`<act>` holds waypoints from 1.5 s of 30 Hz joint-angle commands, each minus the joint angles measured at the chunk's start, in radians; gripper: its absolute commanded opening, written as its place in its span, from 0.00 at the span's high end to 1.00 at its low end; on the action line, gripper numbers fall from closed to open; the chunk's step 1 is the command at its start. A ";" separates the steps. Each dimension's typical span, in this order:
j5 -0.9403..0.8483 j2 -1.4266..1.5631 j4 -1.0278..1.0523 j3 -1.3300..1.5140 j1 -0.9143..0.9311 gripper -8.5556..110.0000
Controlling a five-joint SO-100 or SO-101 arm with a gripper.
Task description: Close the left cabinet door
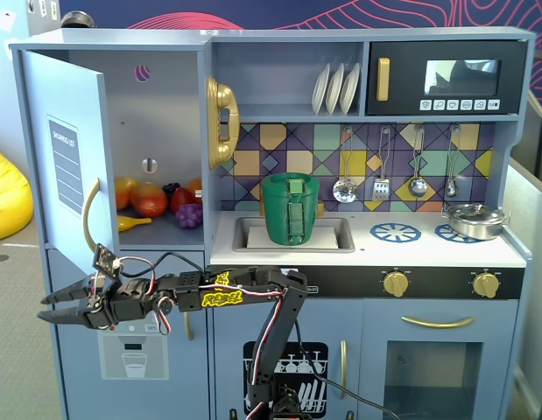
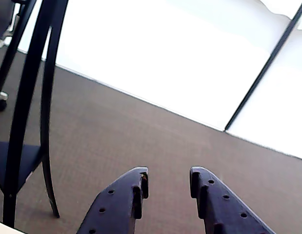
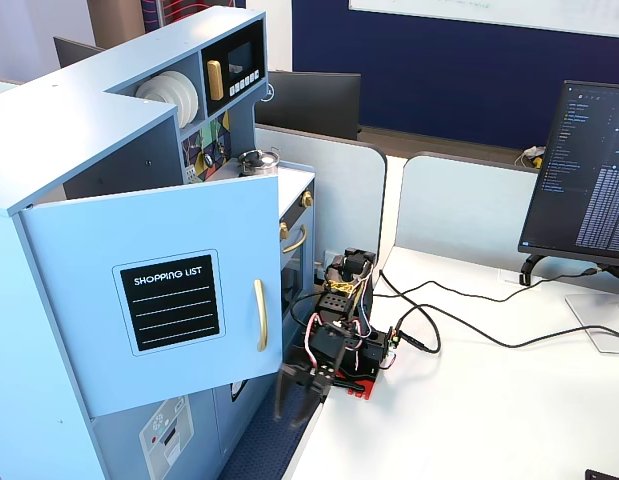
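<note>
The left cabinet door [image 1: 65, 157] is light blue and stands swung wide open at the left of the toy kitchen. Its black "SHOPPING LIST" panel [image 3: 169, 301] and curved gold handle [image 3: 259, 315] face outward in a fixed view. My gripper [image 1: 48, 309] reaches out to the left, just below the door's bottom edge and under the handle [image 1: 90, 214]. It looks blurred in a fixed view [image 3: 293, 396], below the door's free corner. In the wrist view the gripper [image 2: 168, 178] is open and empty, with only carpet between the fingertips. It touches nothing.
Toy fruit [image 1: 157, 201] lies inside the open cabinet. The dispenser door [image 1: 130, 350] is right behind the arm. A gold phone [image 1: 221, 122] and a green basket [image 1: 291, 208] are to the right. Black chair legs [image 2: 24, 112] stand ahead. Cables [image 3: 459, 310] and a monitor [image 3: 589, 170] share the desk.
</note>
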 commanded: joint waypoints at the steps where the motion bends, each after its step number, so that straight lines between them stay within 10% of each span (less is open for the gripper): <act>1: -0.014 0.006 -0.035 -0.077 0.095 0.93; 31: 0.072 0.064 -0.037 -0.098 0.801 0.93; 38: 0.156 0.388 0.209 0.212 0.752 0.93; 45: 0.166 0.701 0.643 0.566 1.220 0.93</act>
